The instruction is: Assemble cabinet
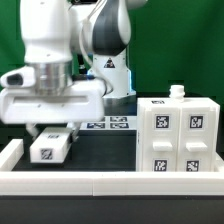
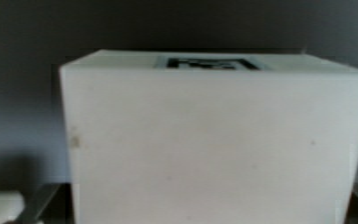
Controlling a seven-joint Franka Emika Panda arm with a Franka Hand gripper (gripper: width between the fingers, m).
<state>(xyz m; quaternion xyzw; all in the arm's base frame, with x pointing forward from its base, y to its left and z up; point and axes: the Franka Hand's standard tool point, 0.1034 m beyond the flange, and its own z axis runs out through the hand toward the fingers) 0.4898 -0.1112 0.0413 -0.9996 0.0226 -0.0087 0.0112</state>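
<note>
Fingers (image 1: pixel 36 129) around a drawer block (image 1: pixel 50 148)
The block sits on the bench (image 1: pixel 110 152), outside the cabinet body (image 1: pixel 180 140); they grip it.

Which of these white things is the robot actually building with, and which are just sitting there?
Part of the job: large cabinet body; small drawer block below the gripper.
Just there: marker board; white border rails.

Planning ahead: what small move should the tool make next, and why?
Probably lift it straight up a little. The tool hangs just above the small drawer block, which fills the wrist view, and its fingers have closed on the block.
</note>
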